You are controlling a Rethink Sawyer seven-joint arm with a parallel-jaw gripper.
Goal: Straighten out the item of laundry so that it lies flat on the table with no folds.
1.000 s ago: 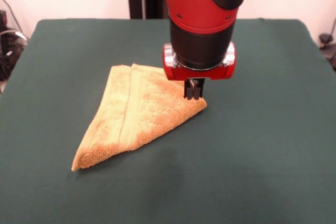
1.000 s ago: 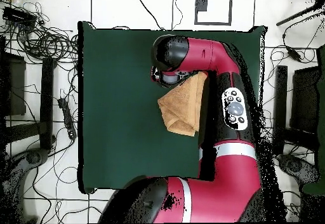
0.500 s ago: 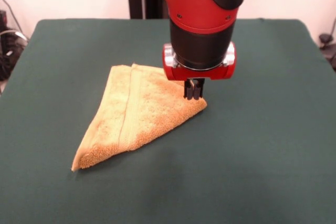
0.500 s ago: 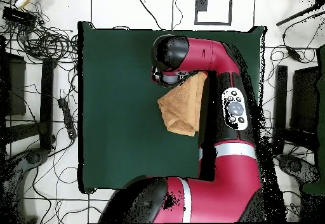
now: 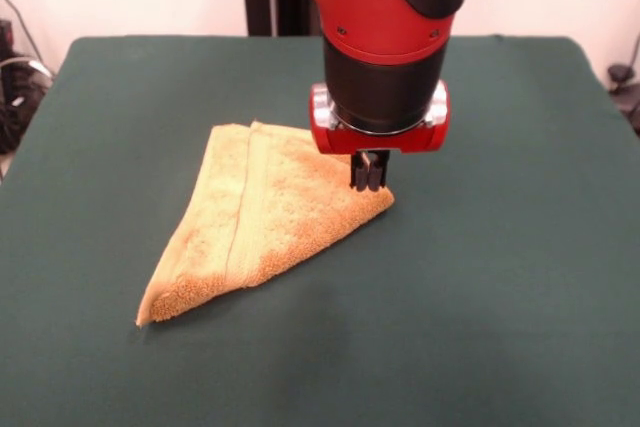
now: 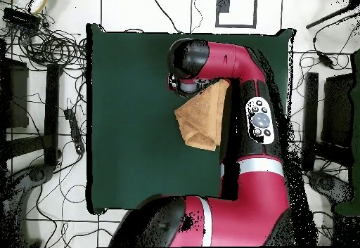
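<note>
The golden-orange towel [image 5: 262, 215] lies on the green table [image 5: 500, 267], folded into a rough triangle with a woven band running down its left part. Its long point reaches toward the table's near left. My gripper [image 5: 369, 185] hangs straight down over the towel's right corner, fingers together and tips well above the cloth; the corner is not lifted. In the overhead view the towel [image 6: 202, 119] shows partly under my arm [image 6: 239, 69], and the gripper itself is hidden beneath the wrist.
The table [image 6: 133, 119] has wide bare felt on all sides of the towel. Cables and stands [image 6: 49, 48] lie on the floor beyond the table's edges.
</note>
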